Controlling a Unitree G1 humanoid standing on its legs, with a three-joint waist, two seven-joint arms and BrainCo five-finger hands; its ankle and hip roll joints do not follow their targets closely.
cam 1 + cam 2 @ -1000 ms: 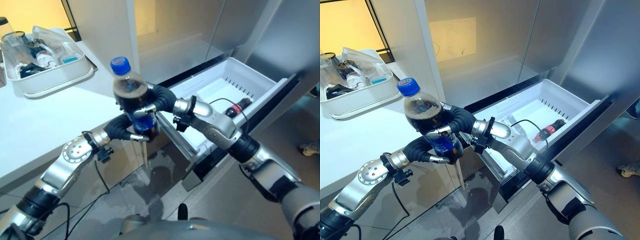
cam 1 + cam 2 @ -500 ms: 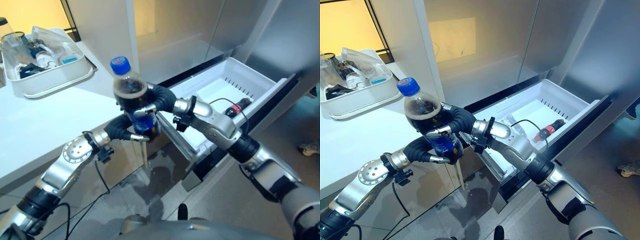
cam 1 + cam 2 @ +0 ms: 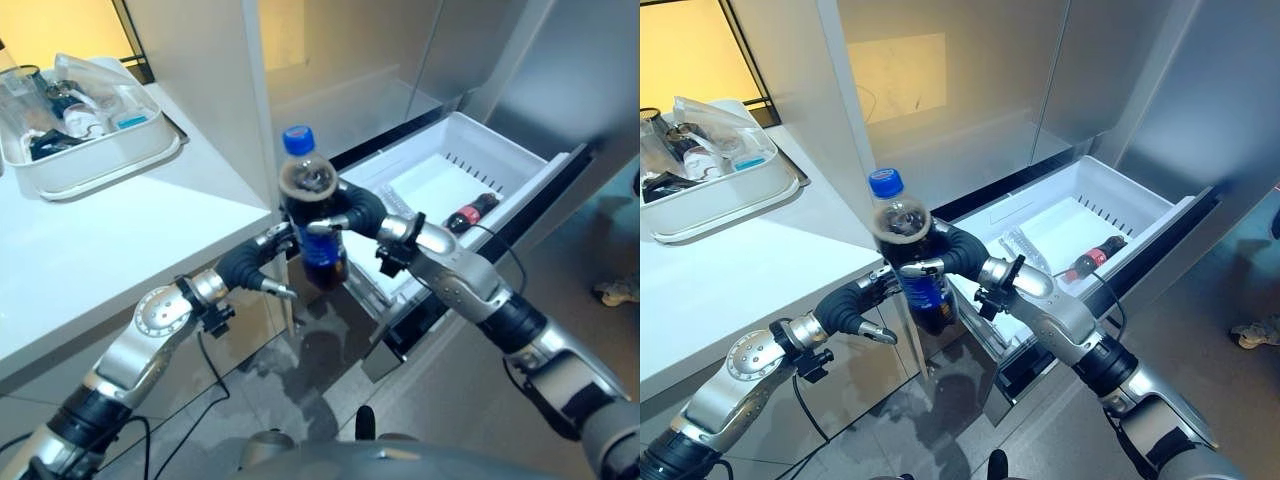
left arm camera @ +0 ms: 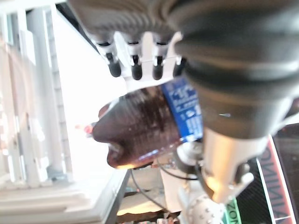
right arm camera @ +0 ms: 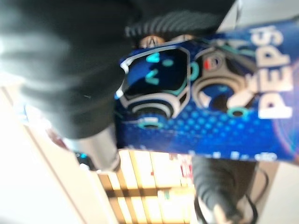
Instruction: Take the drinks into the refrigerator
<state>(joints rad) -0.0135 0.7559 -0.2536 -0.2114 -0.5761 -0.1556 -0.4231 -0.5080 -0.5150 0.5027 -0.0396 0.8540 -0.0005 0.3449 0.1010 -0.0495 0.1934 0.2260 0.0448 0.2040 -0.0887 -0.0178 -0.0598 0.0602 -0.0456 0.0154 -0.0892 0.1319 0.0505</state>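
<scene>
A cola bottle [image 3: 312, 232] with a blue cap and blue label stands upright in the air, in front of the counter's corner. My right hand [image 3: 352, 210] is shut round its middle; the label [image 5: 210, 107] shows close up in the right wrist view. My left hand [image 3: 255, 268] sits just left of the bottle, its fingers [image 4: 135, 70] straight and apart from it. Behind and to the right is the open white fridge drawer [image 3: 520, 165]. Inside it lie a small red-capped cola bottle [image 3: 468, 214] and a clear bottle [image 3: 1020, 246].
A white tray [image 3: 95, 160] with several kitchen items stands on the white counter [image 3: 110, 245] at the back left. Grey fridge doors rise behind the drawer. A person's shoe [image 3: 615, 294] is on the floor at the far right.
The cola bottle has moved right, towards the drawer, in my right hand. My left hand has let go of it and stays to its left with straight fingers.
</scene>
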